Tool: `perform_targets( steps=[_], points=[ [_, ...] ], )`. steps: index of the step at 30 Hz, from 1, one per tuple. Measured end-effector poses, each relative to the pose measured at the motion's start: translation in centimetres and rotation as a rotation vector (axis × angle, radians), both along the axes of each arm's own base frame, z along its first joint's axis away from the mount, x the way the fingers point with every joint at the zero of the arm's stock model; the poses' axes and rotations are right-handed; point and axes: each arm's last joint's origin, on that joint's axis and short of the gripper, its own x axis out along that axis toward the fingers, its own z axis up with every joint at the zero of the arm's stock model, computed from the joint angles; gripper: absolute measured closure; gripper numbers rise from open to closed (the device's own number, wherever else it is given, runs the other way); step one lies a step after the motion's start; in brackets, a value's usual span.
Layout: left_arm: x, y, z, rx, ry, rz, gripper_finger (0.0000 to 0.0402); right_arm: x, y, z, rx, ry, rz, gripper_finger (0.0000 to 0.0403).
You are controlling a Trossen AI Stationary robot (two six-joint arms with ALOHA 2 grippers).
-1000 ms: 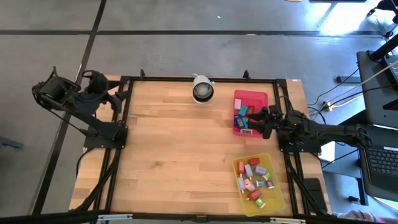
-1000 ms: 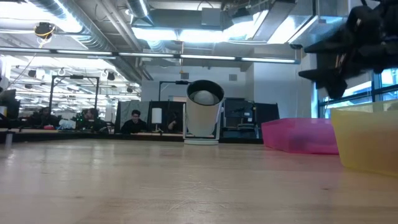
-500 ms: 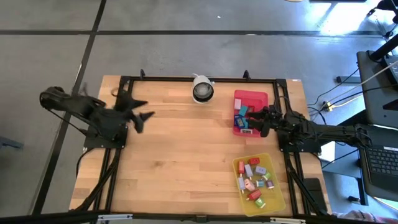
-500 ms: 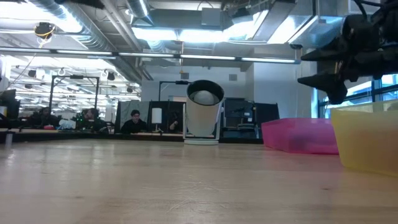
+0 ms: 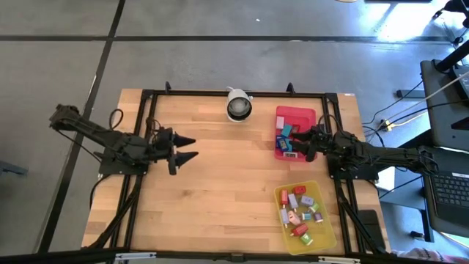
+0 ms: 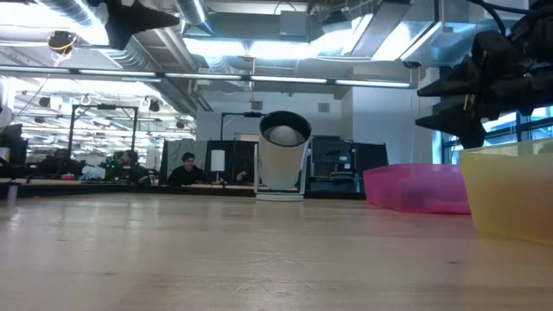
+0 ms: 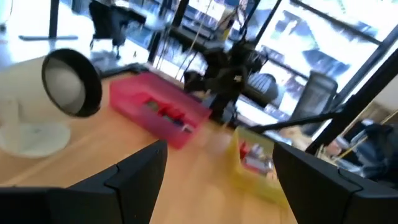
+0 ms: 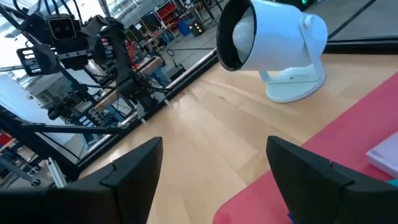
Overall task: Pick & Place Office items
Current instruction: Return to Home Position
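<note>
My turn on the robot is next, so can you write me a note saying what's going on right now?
The left tool is open and empty, above the table's left part.
The right tool is open and empty, over the red tray's edge.
The office items lie mostly in the yellow tray, with a few in the red tray; none shows loose on the table.
Done: the sorting looks finished.
Left: probably only bringing both tools home.

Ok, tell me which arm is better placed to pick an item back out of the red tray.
Right. The right tool hovers open at the red tray and the office items in it; the left tool is far off on the opposite side.
</note>
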Motion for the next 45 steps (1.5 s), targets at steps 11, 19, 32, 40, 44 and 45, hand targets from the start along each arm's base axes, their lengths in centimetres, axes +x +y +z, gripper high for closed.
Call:
perform_targets(
  steps=[11, 19, 32, 40, 44, 45],
  points=[
    [-4.2, 3.8, -2.1, 0.092, -0.116, 0.121, 0.0112, 0.0, 0.0, 0.0, 0.026, -0.002, -0.003, 0.0112],
    [-7.6, 5.2, -3.1, 0.129, -0.291, 0.122, 0.0112, 0.0, 0.0, 0.0, 0.027, -0.002, -0.003, 0.0112],
    [-6.3, 5.6, -8.8, -0.001, -0.358, 0.104, 0.0112, 0.0, -0.1, -0.1, 0.021, 0.002, -0.043, 0.0112],
    [-6.4, 6.4, -9.8, 0.101, -0.221, 0.326, 0.0112, -0.1, -0.1, -0.6, -0.003, 0.064, -0.050, 0.0112],
    [-6.8, 7.1, -10.6, 0.105, -0.126, 0.571, 0.0112, -0.1, -0.1, -0.6, -0.073, 0.086, -0.039, 0.0112],
    [-6.9, 7.2, -10.6, 0.107, -0.122, 0.626, 0.0112, -0.1, -0.1, -0.6, -0.081, 0.089, -0.038, 0.0112]
  ],
)
